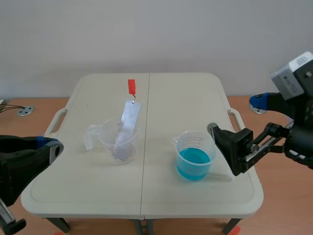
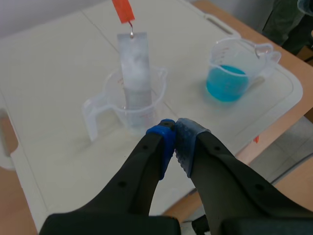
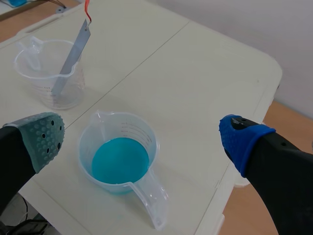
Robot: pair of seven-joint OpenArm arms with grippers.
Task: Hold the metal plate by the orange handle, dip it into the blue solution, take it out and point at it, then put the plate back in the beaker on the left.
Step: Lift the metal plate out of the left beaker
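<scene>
Grasp not yet begun: metal plate (image 1: 128,122) leans in the beaker (image 1: 119,142), orange handle (image 1: 131,86) at 12 o'clock. Left end effector (image 2: 175,134) pressed together, right end effector (image 3: 142,138) spread apart; next, probably, pinch that handle.

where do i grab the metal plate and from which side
Grip the orange handle at the top end of the metal plate, from the right side. The plate leans in the clear beaker, lower end inside, so only the handle end stands free above the rim.

Cream folding table (image 1: 195,93), plain pale wall (image 1: 156,34), wood-look surface underneath
</scene>
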